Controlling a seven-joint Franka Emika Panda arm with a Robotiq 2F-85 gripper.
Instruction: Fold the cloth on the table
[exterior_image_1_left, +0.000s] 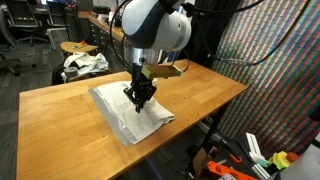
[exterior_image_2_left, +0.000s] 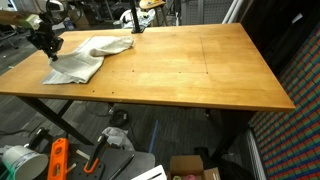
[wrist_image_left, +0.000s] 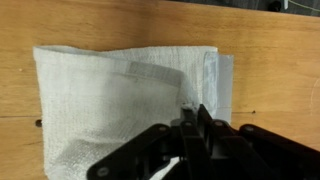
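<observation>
Now my end effector (wrist_image_left: 192, 120) is clamped on a raised edge of the cloth (wrist_image_left: 120, 90), its bulk lying ahead on the worktop (wrist_image_left: 100, 20), long side crosswise

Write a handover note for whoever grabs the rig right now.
Gripper: nearly shut, down at the cloth; whether it pinches fabric is unclear.
Cloth: at one end of the table, lying wrinkled; one side looks doubled over in the wrist view.
Done: at most a partial fold.
Left: finish a neat fold, then release.
</observation>
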